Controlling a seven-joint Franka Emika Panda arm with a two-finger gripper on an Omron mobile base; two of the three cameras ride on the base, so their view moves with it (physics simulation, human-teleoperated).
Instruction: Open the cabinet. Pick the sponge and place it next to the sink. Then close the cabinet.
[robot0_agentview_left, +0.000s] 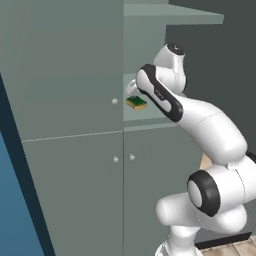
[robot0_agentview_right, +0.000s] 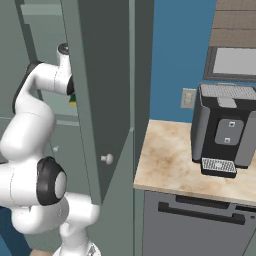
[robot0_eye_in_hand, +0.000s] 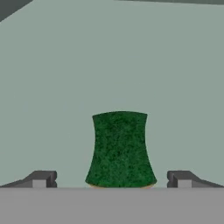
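Your gripper (robot0_eye_in_hand: 112, 179) is spread wide, its two fingertips (robot0_eye_in_hand: 41, 178) still above the sponge (robot0_eye_in_hand: 120, 148) without touching it. The sponge (green scrub layer up) lies on the shelf inside the open upper right compartment of the cabinet (robot0_agentview_left: 65, 75). The coffee machine (robot0_agentview_right: 227, 132) sits on the counter (robot0_agentview_right: 170, 160).

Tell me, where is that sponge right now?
The sponge lies on a shelf inside the open cabinet; in the hand view it sits beneath the open jaws, green side showing.
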